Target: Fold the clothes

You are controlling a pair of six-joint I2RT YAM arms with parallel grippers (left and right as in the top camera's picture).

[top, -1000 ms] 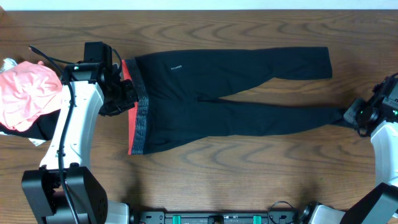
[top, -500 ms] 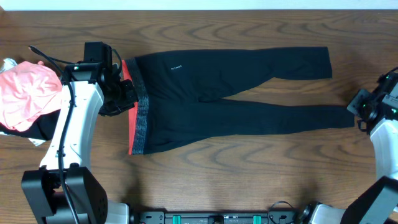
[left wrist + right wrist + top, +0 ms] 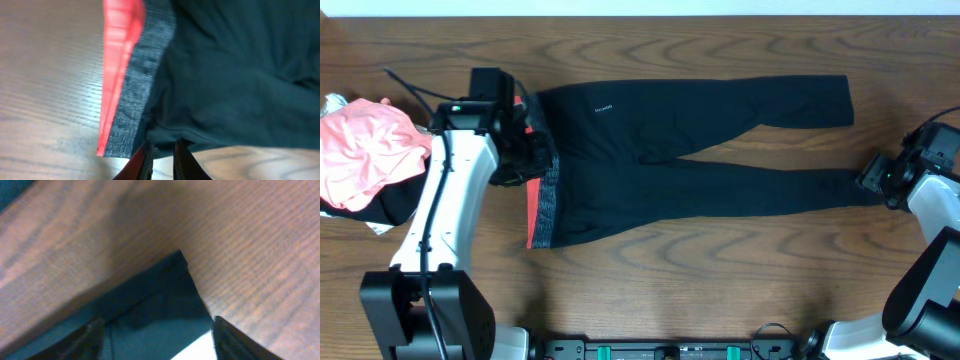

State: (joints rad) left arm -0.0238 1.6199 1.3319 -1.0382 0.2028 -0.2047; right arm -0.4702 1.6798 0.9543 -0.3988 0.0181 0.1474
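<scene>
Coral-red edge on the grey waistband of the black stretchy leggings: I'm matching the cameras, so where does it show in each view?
Overhead: coral-red edge, left of centre.
Left wrist: upper left, a slanting strip.
Right wrist: not in it.
Shared landmark: the black leggings, in all three.

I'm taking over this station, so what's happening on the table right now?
Two robot arms are folding black leggings spread flat across the wooden table. The left gripper is nearly closed and empty above the waist end, by the grey and coral waistband. The right gripper is open at the lower leg's cuff, which lies on the table between its fingers. No fold is made yet. A pink garment sits bunched beside the left arm.
</scene>
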